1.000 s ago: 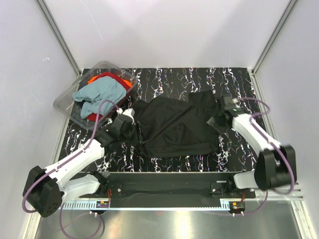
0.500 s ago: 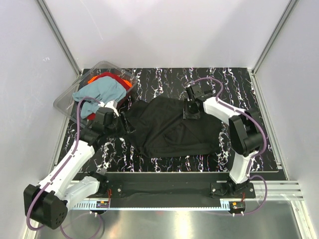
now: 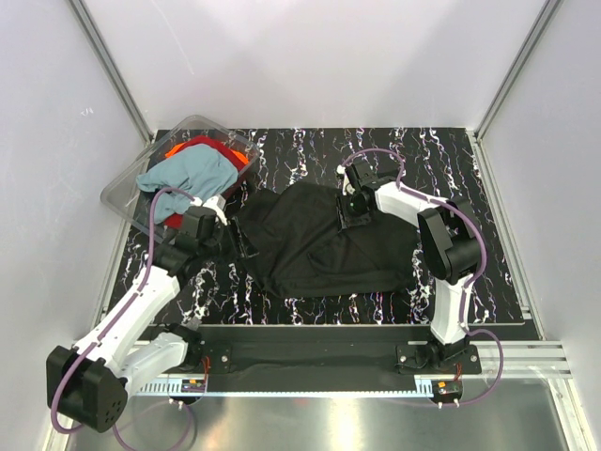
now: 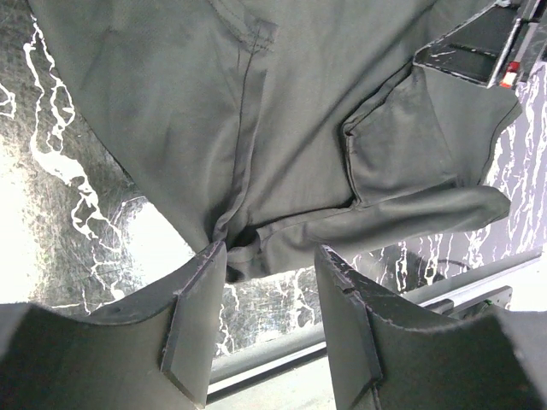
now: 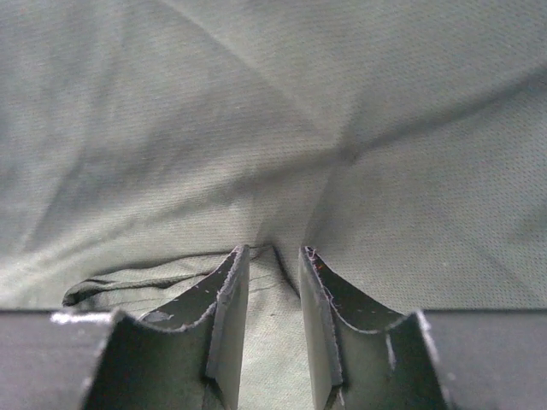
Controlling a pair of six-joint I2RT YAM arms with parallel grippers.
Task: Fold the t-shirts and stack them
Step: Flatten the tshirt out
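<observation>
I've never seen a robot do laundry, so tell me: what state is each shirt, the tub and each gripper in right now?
black t-shirt: crumpled flat on the table, unfolded.
clear plastic tub: upright, holding two shirts.
teal-blue t-shirt: bunched in the tub, on top.
red-orange t-shirt: crumpled beneath it, unfolded.
left gripper: open, tips at the black shirt's edge.
right gripper: jaws narrow on the black shirt; grip unclear.

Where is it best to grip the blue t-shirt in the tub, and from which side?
Probably the bunched top of the blue t-shirt, from above: it lies heaped on the red shirt in the tub, so its folds stand up for pinching.
</observation>
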